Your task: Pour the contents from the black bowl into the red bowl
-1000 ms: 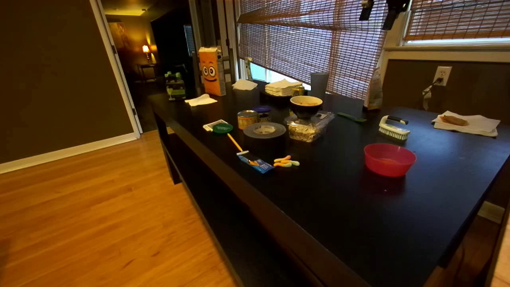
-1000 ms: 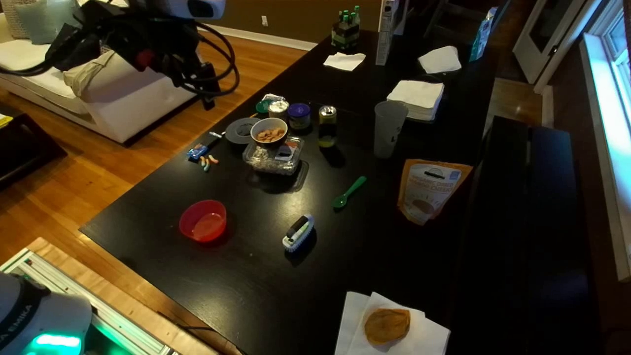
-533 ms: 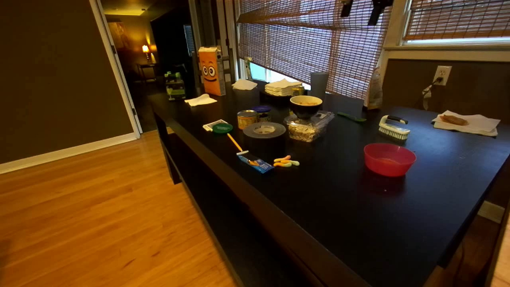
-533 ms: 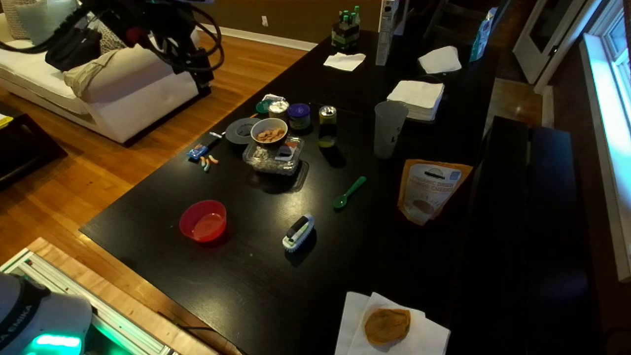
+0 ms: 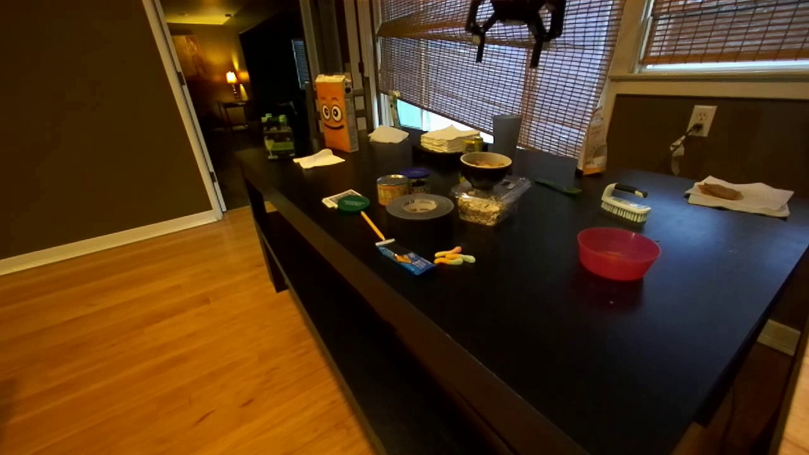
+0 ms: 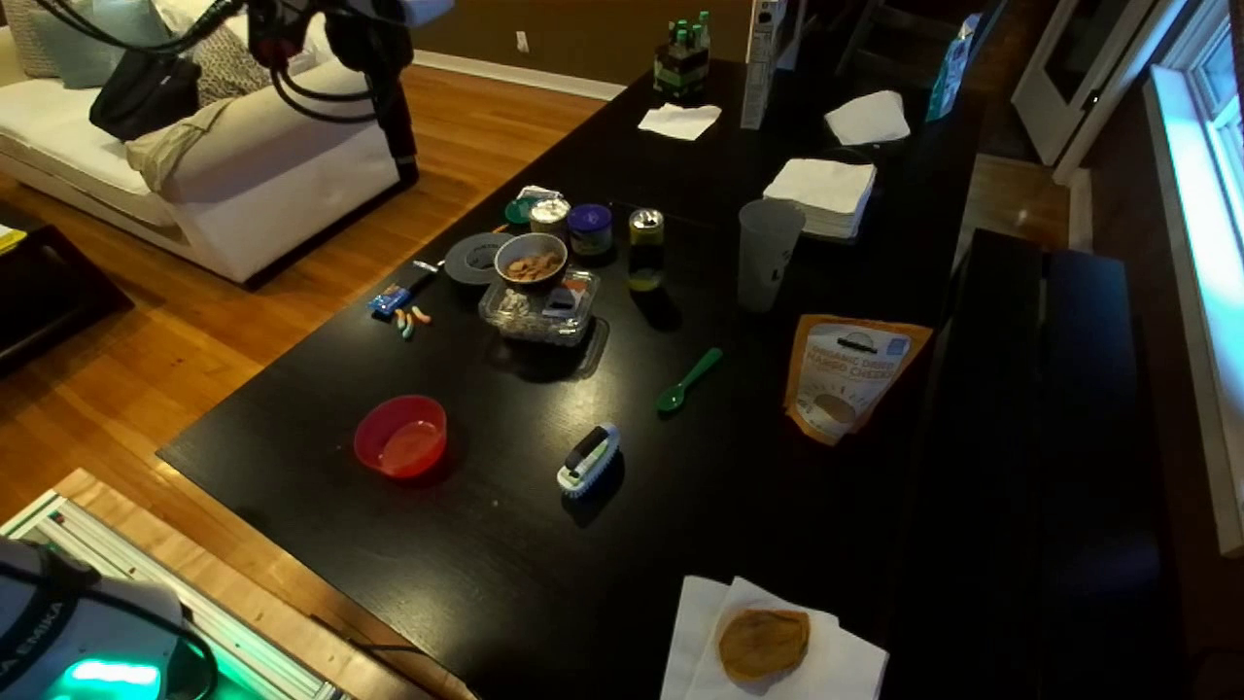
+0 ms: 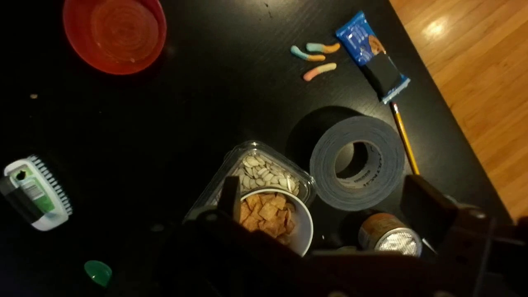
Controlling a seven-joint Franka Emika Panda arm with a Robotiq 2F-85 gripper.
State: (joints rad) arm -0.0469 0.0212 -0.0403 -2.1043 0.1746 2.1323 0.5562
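In an exterior view, the hand point(image 5: 507, 62) hung above the surface point(image 5: 543, 328), spread wide, empty, presumably for grasping; black bowl point(image 5: 485, 177) sat upright on a clear box point(image 5: 505, 201), perhaps raised for reach. In an exterior view, red bowl point(image 6: 400, 436) stood toward the corner by the robot base point(image 6: 107, 632), likely for pouring. Wrist view: contents point(image 7: 268, 212) lay unpoured in black bowl.

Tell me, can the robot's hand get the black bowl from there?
Probably yes, once lowered: the hand hangs open up high, and nothing covers the black bowl, perched on the clear box.
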